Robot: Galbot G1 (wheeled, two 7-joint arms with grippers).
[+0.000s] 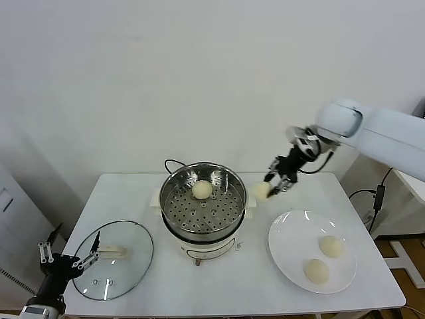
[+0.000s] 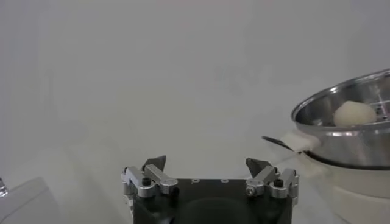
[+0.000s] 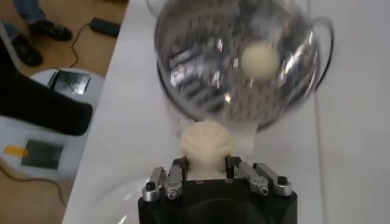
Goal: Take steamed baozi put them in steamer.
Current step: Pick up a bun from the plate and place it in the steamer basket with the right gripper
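steamer: one bun inside | plate: two buns | right gripper clamped on a bun beside steamer's right rim | left gripper spread apart, near-left by lid | right wrist view alone shows feet on floor

White rounded right arm with black wrist cabling; black tool bodies, silver screwed finger links

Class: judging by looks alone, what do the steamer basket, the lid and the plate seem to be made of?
Steamer: polished metal, probably stainless steel; it mirrors the room and has punched holes.
Lid: clear glass, apparently; the table shows through it, inside a thin metal rim.
Plate: glossy white, likely ceramic, possibly plastic.
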